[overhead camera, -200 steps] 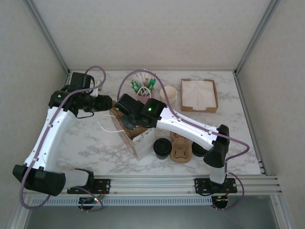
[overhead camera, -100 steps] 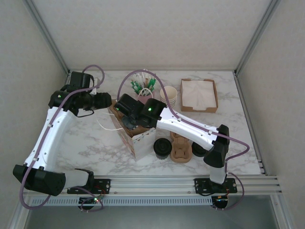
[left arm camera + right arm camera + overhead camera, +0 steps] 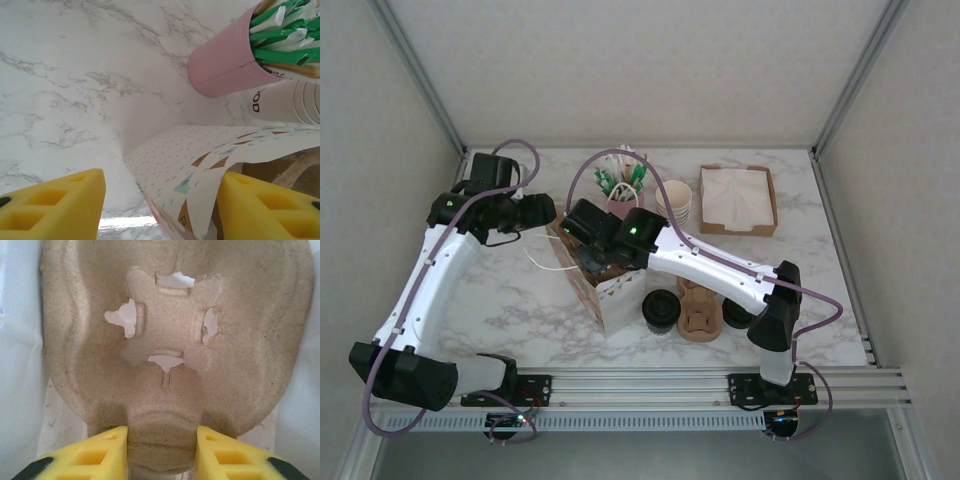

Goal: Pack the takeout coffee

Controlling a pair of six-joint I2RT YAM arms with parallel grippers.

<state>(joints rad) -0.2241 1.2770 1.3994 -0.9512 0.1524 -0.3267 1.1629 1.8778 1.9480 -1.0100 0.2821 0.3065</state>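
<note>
The takeout coffee (image 3: 660, 306), a dark cup with a black lid, stands on the table just right of the patterned paper bag (image 3: 617, 298). A second dark cup (image 3: 736, 316) shows partly behind my right arm. My right gripper (image 3: 592, 262) reaches down into the bag. In the right wrist view my right gripper (image 3: 162, 440) is shut on the central ridge of a brown pulp cup carrier (image 3: 170, 315). My left gripper (image 3: 548, 213) is at the bag's left rim. Seen from its wrist, my left gripper (image 3: 160, 200) is open, with the bag's wall (image 3: 200, 155) loose between the fingers.
Another pulp carrier (image 3: 700, 310) lies on the table between the two dark cups. Behind the bag stand a pink cup of green-wrapped sticks (image 3: 623, 190) and a stack of cream cups (image 3: 673, 203). A cardboard tray of napkins (image 3: 737, 200) sits at the back right.
My left gripper's jaws have widened off the bag's wall and the arm has drawn slightly back. The right gripper keeps hold of the carrier in the bag.
</note>
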